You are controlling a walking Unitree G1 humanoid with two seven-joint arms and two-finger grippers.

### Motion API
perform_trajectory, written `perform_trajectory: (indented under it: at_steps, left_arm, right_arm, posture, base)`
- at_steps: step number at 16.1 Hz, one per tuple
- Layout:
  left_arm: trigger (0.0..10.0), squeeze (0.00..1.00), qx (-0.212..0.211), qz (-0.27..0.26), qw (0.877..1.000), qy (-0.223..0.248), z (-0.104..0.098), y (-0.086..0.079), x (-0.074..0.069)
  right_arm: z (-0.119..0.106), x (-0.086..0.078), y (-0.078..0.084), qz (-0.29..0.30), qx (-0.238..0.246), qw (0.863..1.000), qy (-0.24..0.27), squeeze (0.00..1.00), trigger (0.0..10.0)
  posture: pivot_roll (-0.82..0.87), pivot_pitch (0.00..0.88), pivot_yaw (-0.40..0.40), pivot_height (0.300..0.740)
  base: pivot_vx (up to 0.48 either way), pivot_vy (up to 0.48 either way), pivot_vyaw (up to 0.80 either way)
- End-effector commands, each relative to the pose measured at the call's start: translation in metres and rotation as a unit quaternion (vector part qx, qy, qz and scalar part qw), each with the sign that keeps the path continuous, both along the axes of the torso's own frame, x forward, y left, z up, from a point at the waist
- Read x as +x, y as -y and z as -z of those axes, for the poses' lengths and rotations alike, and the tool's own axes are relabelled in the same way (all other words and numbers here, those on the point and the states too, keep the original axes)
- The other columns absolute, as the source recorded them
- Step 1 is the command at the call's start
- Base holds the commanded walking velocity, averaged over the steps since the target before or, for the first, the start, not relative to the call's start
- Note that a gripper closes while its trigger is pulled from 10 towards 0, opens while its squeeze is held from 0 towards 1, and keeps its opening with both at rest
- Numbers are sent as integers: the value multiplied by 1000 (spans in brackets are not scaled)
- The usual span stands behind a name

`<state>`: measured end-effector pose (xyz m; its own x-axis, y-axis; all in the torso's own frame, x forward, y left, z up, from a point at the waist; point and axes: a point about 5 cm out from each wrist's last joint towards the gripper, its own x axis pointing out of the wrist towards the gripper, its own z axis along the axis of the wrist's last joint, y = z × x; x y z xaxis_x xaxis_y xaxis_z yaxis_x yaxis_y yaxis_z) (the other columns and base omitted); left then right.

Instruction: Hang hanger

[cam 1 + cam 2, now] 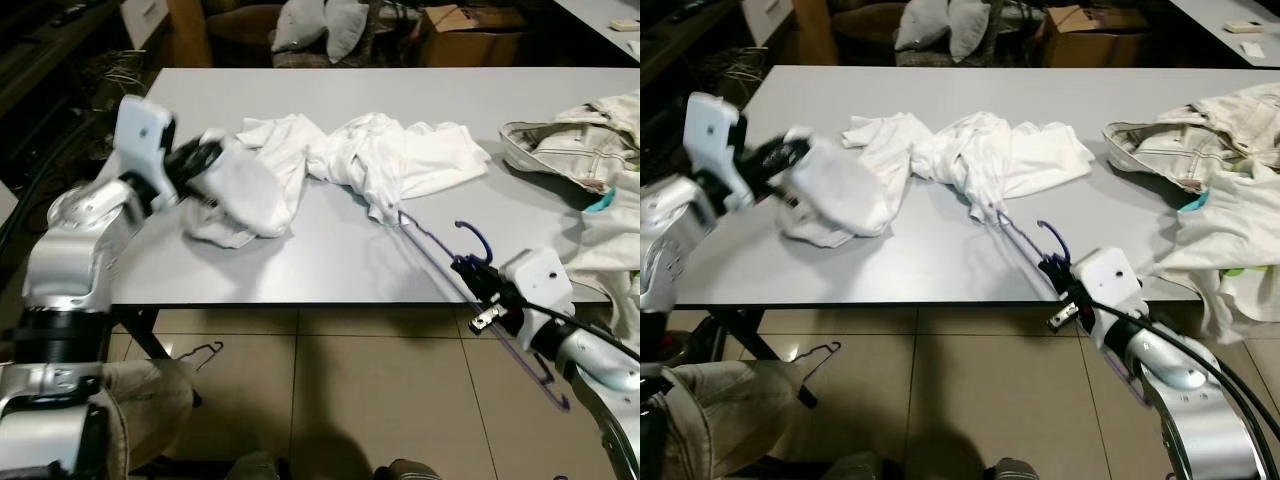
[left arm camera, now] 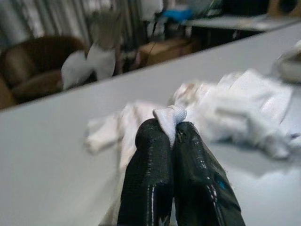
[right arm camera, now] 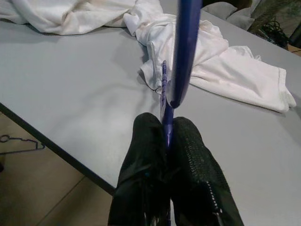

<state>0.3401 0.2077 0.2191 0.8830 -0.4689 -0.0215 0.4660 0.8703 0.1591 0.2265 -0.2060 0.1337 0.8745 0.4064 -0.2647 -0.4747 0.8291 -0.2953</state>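
Right wrist view: right gripper [image 3: 167, 129] pinches purple hanger [image 3: 181, 56] at table edge [image 3: 51, 146]; left gripper [image 2: 172, 129] pinches white shirt [image 1: 380, 155].

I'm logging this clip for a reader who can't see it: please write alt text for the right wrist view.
The right gripper is shut on a purple hanger, whose far end runs into a white shirt crumpled on a grey table. Another hanger lies on the tiled floor beyond the table edge.
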Motion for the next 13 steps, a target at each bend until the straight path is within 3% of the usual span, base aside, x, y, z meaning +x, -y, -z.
perform_trajectory:
  at_steps: [1, 2, 4, 6, 7, 8, 9, 10, 11, 13]
  left_arm:
    - [0, 0, -6, -2, 1000, 10, -5, 10, 2]
    - [0, 0, -27, 6, 1000, 11, -6, 23, 2]
    - [0, 0, -66, 88, 994, 3, -6, 63, -8]
    - [0, 0, -68, 94, 993, -14, 2, 78, -10]
    - [8078, 0, -22, 103, 993, -53, 21, 81, -13]
    - [10000, 47, 14, 122, 990, -71, 34, 83, -18]
    - [10000, 1000, 37, 133, 988, -76, 40, 83, -22]
    - [10000, 1000, 60, 176, 977, -109, 46, 86, -31]
    - [10000, 1000, 105, 231, 955, -155, 56, 87, -44]
    - [10000, 1000, 116, 252, 944, -179, 59, 80, -48]
  right_arm:
    - [6, -1, 2, 3, -4, 1000, -14, 0, 10000]
    - [6, -1, 1, 3, -2, 1000, -14, 0, 10000]
    - [7, -4, 0, 5, 0, 1000, -14, 0, 10000]
    - [6, -4, 2, 11, 0, 1000, -13, 0, 10000]
    - [6, -5, 3, 11, -1, 1000, -12, 0, 10000]
    - [6, -7, 5, 12, -3, 1000, -13, 0, 10000]
    - [6, -7, 7, 14, -6, 1000, -13, 0, 10000]
    - [5, -6, 9, 16, -8, 1000, -12, 0, 10000]
    - [3, -3, 10, 17, -10, 1000, -9, 0, 10000]
    - [1, 0, 8, 15, -11, 1000, -2, 0, 10000]
  posture:
    - [-71, 0, 53, 740]
    - [-71, 0, 54, 740]
    - [-83, 0, 68, 740]
    - [-94, 0, 72, 740]
    - [-101, 0, 75, 740]
    - [-107, 0, 74, 740]
    - [-108, 0, 73, 740]
    - [-109, 0, 72, 740]
    - [-111, 0, 72, 740]
    - [-120, 0, 76, 740]
  base:
    - [0, 0, 0]
    - [0, 0, 0]
    - [0, 0, 0]
    - [0, 0, 0]
    - [0, 0, 0]
    - [0, 0, 0]
    - [0, 0, 0]
    - [0, 0, 0]
    - [0, 0, 0]
    - [0, 0, 0]
